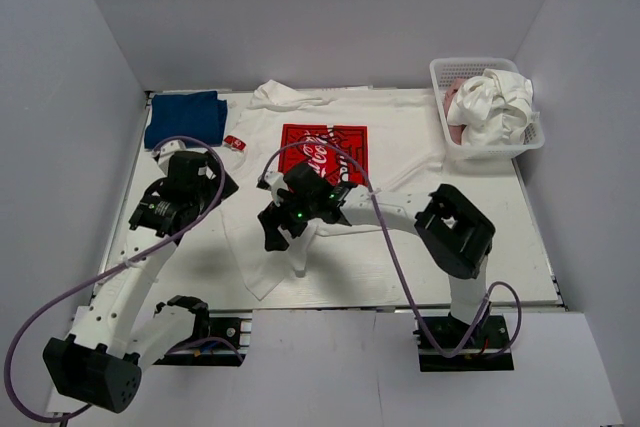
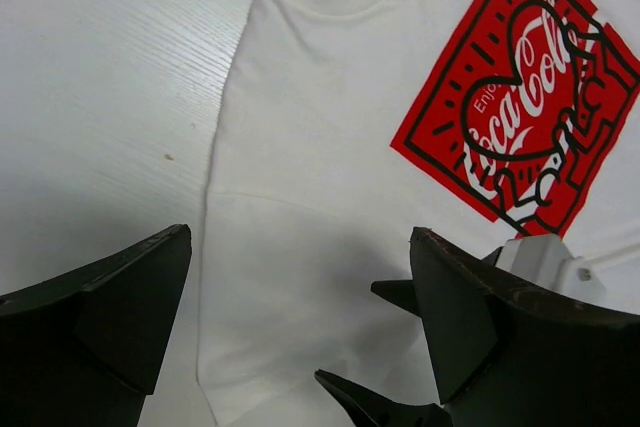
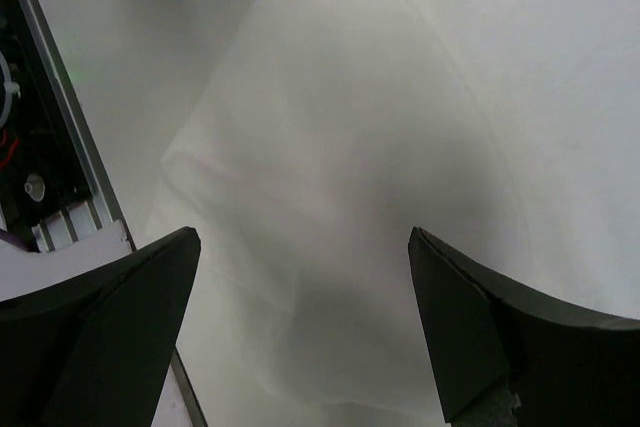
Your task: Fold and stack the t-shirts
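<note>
A white t-shirt (image 1: 395, 142) with a red square Coca-Cola print (image 1: 322, 152) lies spread across the middle of the table. My left gripper (image 1: 218, 185) hangs open over its left edge; in the left wrist view (image 2: 300, 292) bare white cloth (image 2: 300, 147) and the print (image 2: 520, 117) lie beyond the fingers. My right gripper (image 1: 285, 245) stands open over the shirt's near left part, and only white cloth (image 3: 330, 147) shows between its fingers (image 3: 305, 292). A folded dark blue t-shirt (image 1: 184, 117) lies at the back left. A white t-shirt (image 1: 500, 102) and a pink one (image 1: 453, 112) sit bunched in the basket.
The white mesh basket (image 1: 490, 150) stands at the back right. A small red and white item (image 1: 235, 142) lies beside the blue shirt. The right arm's fingers (image 2: 385, 412) reach into the left wrist view. The table's near edge rail (image 3: 60, 137) is at the left of the right wrist view.
</note>
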`<state>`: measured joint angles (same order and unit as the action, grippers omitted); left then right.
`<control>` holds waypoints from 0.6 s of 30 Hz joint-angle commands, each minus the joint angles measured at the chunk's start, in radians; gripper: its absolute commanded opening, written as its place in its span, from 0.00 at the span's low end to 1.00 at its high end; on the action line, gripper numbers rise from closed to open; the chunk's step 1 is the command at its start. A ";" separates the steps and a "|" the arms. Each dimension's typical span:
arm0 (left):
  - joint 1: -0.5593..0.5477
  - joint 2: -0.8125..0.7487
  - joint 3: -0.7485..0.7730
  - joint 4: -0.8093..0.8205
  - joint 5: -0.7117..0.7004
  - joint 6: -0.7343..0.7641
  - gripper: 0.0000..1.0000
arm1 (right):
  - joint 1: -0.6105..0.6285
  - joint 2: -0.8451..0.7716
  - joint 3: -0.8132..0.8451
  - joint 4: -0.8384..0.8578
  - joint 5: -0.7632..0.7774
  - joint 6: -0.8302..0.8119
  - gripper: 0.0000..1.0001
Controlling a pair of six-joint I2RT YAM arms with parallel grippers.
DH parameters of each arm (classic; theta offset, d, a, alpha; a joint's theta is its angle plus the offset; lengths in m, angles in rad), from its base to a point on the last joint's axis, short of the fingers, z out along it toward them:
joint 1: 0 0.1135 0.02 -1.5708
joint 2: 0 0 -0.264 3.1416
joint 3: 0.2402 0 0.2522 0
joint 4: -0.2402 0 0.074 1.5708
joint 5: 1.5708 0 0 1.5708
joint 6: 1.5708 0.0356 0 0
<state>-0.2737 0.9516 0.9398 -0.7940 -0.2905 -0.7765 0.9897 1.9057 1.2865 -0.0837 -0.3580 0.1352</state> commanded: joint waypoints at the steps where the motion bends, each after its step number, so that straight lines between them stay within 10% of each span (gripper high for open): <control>1: 0.001 -0.016 -0.004 -0.057 -0.072 -0.047 1.00 | 0.015 0.015 0.054 -0.117 -0.004 0.001 0.90; 9: 0.001 0.030 -0.004 -0.007 -0.049 -0.015 1.00 | 0.026 -0.186 -0.140 -0.378 -0.059 -0.052 0.90; 18: -0.021 0.110 -0.036 0.039 0.091 0.072 1.00 | 0.018 -0.289 -0.167 -0.260 0.035 0.015 0.90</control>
<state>-0.2798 1.0615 0.9165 -0.7834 -0.2684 -0.7490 1.0100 1.6409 1.0904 -0.3920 -0.3977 0.1200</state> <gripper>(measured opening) 0.998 0.904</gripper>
